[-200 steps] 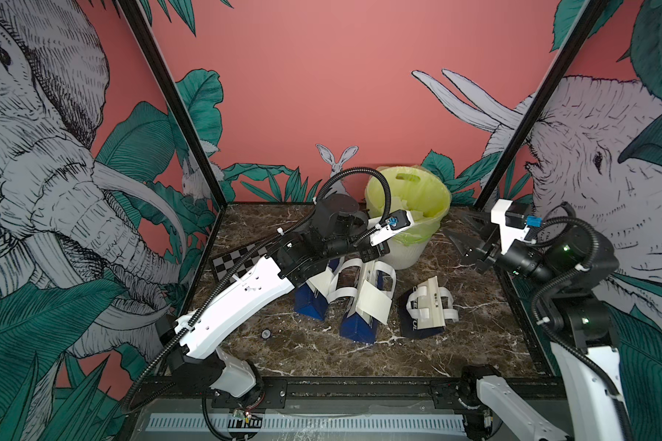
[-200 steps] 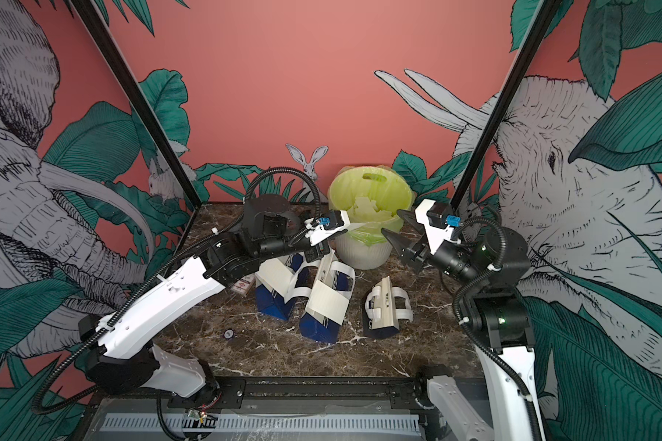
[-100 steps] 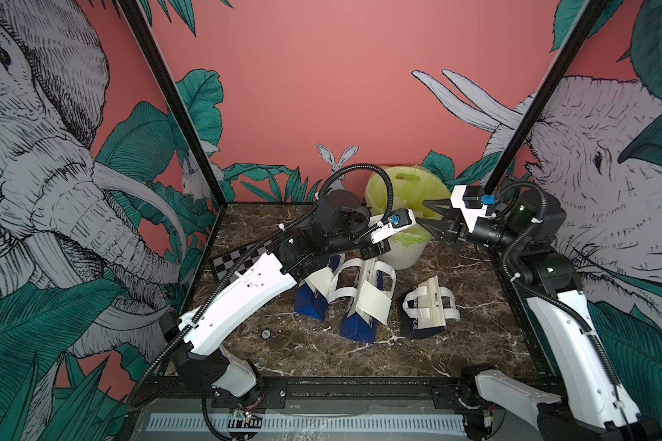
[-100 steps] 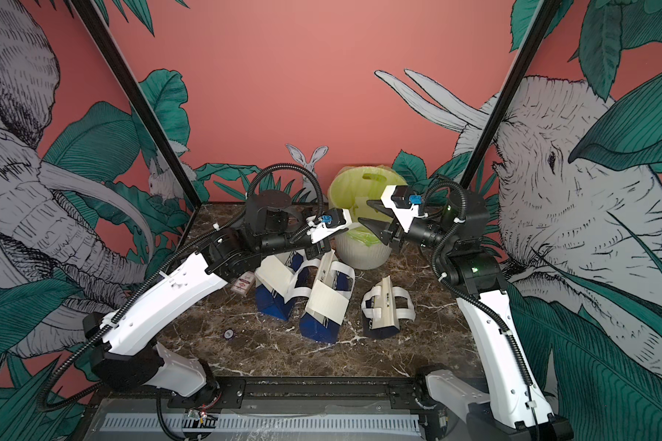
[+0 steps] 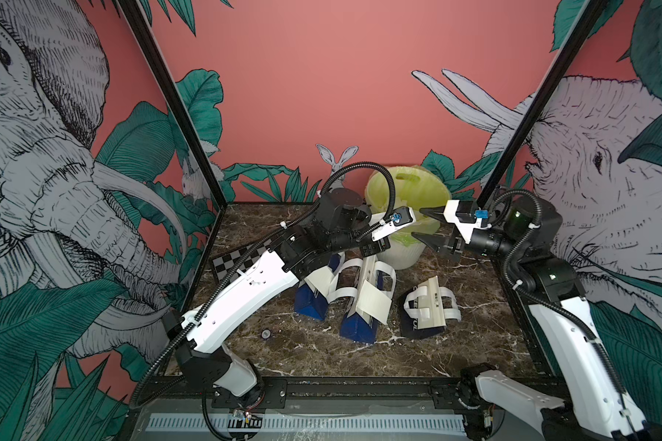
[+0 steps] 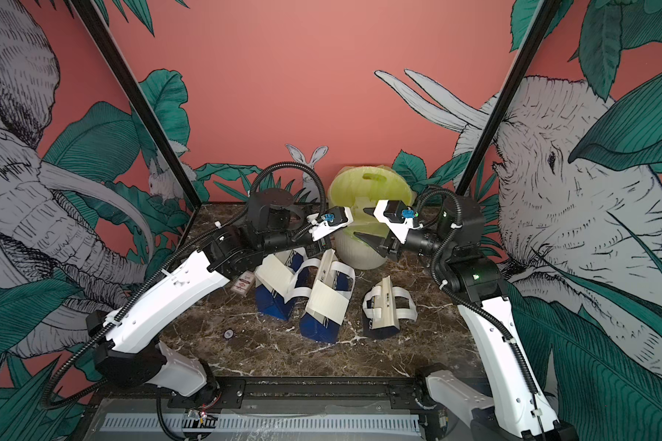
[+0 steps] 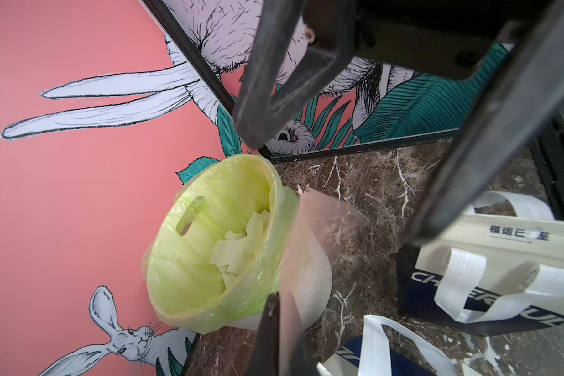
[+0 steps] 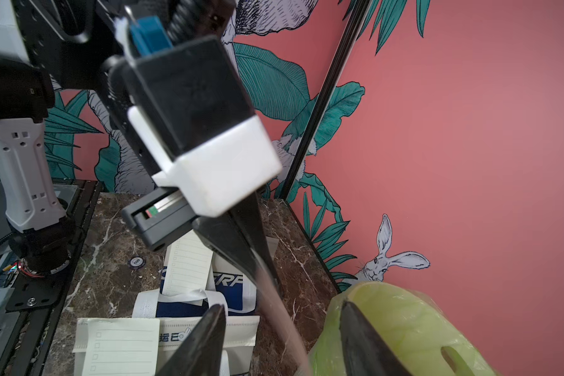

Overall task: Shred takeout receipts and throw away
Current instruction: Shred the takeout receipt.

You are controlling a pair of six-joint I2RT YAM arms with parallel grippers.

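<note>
My left gripper [image 7: 279, 302] is shut on a thin strip of takeout receipt [image 7: 302, 234], seen edge-on and blurred beside the green-lined bin [image 7: 209, 247]. My right gripper [image 8: 282, 306] is open, and the strip [image 8: 274, 312] runs between its two fingers without touching either. In both top views the right gripper [image 5: 417, 223] [image 6: 360, 224] faces the left wrist in front of the bin [image 5: 406, 191]. Torn white pieces [image 7: 241, 244] lie inside the bin. Two lined receipts [image 8: 189, 263] [image 8: 121, 345] rest on the blue bags [image 5: 354, 328].
Three blue-and-cream bags with white strap handles stand mid-table, the right one [image 5: 425, 309] lying apart. A red-and-white card [image 6: 242, 284] and a checkerboard sheet [image 5: 237, 259] lie under the left arm. A small round token [image 5: 265, 334] sits near the front.
My right arm has swung from the right wall over to the bin, and its open jaws now straddle the strip. The left arm has stayed almost still, shut on the strip.
</note>
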